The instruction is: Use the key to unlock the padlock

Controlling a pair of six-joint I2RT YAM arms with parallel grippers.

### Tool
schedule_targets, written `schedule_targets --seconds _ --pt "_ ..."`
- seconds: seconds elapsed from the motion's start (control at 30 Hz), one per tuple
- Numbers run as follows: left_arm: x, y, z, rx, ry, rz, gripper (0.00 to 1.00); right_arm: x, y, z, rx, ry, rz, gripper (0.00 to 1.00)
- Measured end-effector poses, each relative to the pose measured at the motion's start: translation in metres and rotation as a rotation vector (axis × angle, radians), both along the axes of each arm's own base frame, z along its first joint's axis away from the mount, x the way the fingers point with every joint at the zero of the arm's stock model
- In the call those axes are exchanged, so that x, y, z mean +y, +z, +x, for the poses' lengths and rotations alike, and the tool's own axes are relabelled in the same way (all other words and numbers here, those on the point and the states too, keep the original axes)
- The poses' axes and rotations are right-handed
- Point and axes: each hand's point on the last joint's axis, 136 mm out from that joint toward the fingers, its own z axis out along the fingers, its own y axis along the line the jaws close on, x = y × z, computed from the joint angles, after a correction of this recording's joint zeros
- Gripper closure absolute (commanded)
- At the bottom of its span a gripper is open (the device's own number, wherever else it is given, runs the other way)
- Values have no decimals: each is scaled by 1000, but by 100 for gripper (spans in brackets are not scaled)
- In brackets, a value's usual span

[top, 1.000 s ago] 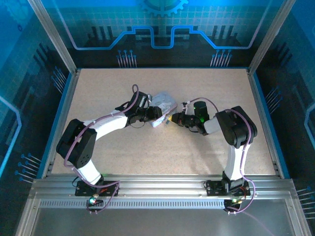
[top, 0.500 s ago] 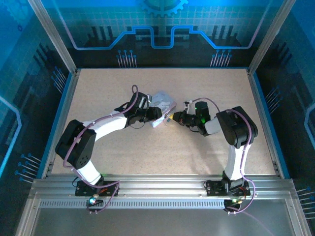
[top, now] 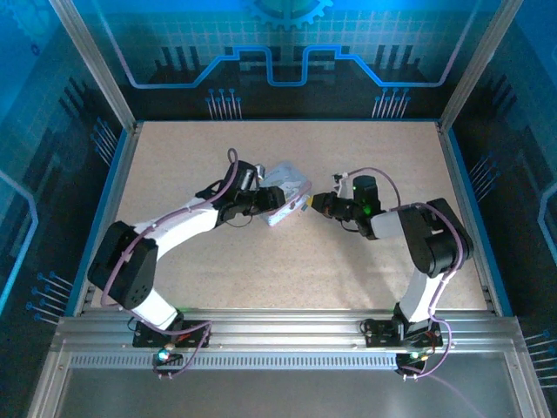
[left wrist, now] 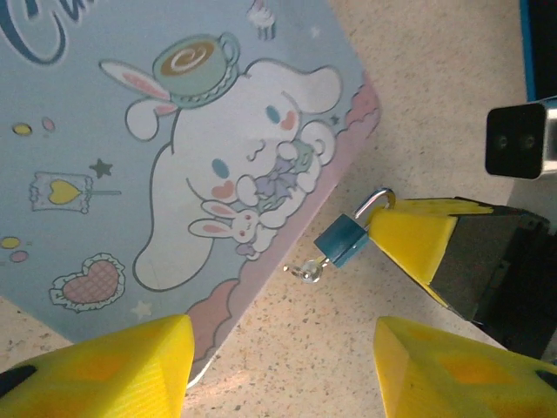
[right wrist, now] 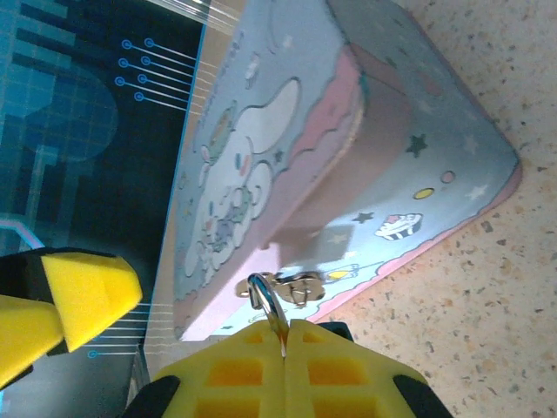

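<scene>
The small teal padlock [left wrist: 340, 241] hangs just off the tin's front edge. Its silver shackle [right wrist: 268, 300] is pinched between the yellow fingers [left wrist: 414, 239] of my right gripper [right wrist: 285, 335], which is shut on it. A tiny silvery key [left wrist: 306, 272] sticks out of the padlock's lower end, with nothing holding it. My left gripper [left wrist: 283, 348] hovers open above the tin's front edge, its yellow pads [left wrist: 130, 366] wide apart and short of the key. From above, my left gripper [top: 275, 202] and right gripper [top: 315, 203] face each other at the tin.
The pale blue tin [left wrist: 174, 139] with a cartoon rabbit lid lies on the speckled table [top: 287, 261], and its small metal latch [right wrist: 300, 286] faces the right gripper. Blue walls [top: 113, 174] and a metal frame enclose the table.
The right gripper has drawn back a little to the right and up, and its elbow has swung out to the right. The left arm has risen slightly.
</scene>
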Motion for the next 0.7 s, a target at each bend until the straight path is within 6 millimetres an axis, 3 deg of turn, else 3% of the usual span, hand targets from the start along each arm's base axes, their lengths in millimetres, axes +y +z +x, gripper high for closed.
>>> schedule_targets --seconds 0.17,0.3,0.5,0.7 --pt "12 34 -2 -88 26 -9 38 -4 17 -6 -34 4 -35 94" --pt "29 51 -7 -153 59 6 33 -8 35 -15 -67 17 -68 94" --pt "68 51 -15 -196 129 65 24 -17 54 -35 -81 29 -130 93" --pt "108 51 -23 -235 217 107 2 -27 60 -59 -47 36 -212 94"
